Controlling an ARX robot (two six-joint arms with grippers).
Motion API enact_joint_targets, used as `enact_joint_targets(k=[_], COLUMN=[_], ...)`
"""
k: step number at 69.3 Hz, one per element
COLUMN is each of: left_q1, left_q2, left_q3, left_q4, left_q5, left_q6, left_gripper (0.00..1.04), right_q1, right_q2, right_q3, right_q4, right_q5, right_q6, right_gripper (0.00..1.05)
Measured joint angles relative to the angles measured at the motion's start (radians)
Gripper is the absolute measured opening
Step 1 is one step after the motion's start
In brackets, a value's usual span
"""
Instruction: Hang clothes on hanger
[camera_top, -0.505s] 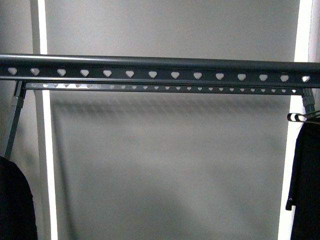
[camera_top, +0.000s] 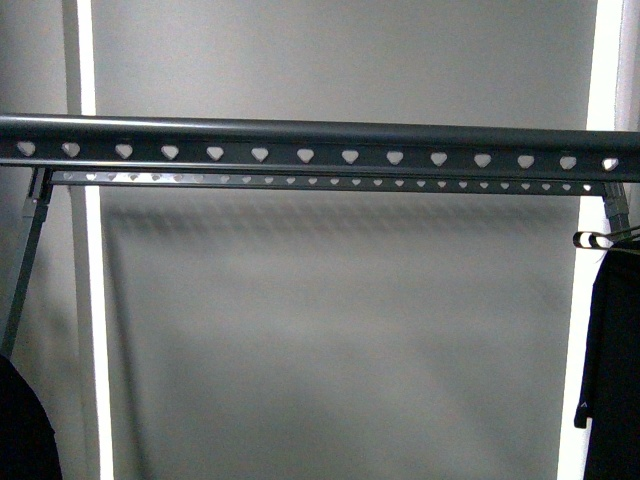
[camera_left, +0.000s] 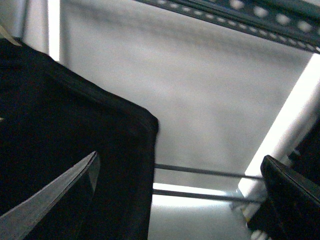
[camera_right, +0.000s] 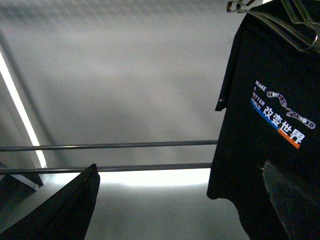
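Observation:
The hanger (camera_top: 320, 140), a dark grey rail with heart-shaped holes, runs across the front view. The clothes (camera_right: 270, 125), a black T-shirt printed "MAKE A BETTER WORLD", hang from a clear clip hanger (camera_right: 280, 20); the front view shows them at the far right (camera_top: 612, 370). My right gripper (camera_right: 180, 167) is open with nothing between its fingers, and the shirt's lower part shows behind one finger (camera_right: 290, 200). My left gripper (camera_left: 180, 160) is open and empty beside a plain dark garment (camera_left: 65, 125). Neither arm shows in the front view.
A thinner holed rail (camera_top: 320, 180) runs behind the main one. A slanted grey leg (camera_top: 25, 270) stands at the left. Another dark garment (camera_top: 20, 430) fills the bottom left corner. Two thin horizontal rods (camera_right: 110, 146) cross low down, in front of a grey wall.
In the front view the rail and both dark garments sit slightly lower in the picture than half a second ago. Nothing else differs.

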Motion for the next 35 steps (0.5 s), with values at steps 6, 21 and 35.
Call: enact_joint_targets(k=[6,21,35], left_q1=[0.002,0.042,0.084], left_q2=[0.239,0.686,0.892], left_q3=[0.203,0.509,0.649], left_q4=[-0.135,-0.246,-0.199], left_q5=[-0.146,-0.252,-0.262], left_q6=[-0.228,-0.653,-0.780], left_gripper=[0.98,0.98,0.98], right_q1=[0.000,0.000,0.000], right_q2=[0.000,0.000,0.000], right_q3=[0.000,0.000,0.000], right_q4=[0.000,0.000,0.000], right_q5=[0.000,0.001,0.001], right_q6=[0.000,0.000,0.000], right_gripper=[0.97,0.97,0.97])
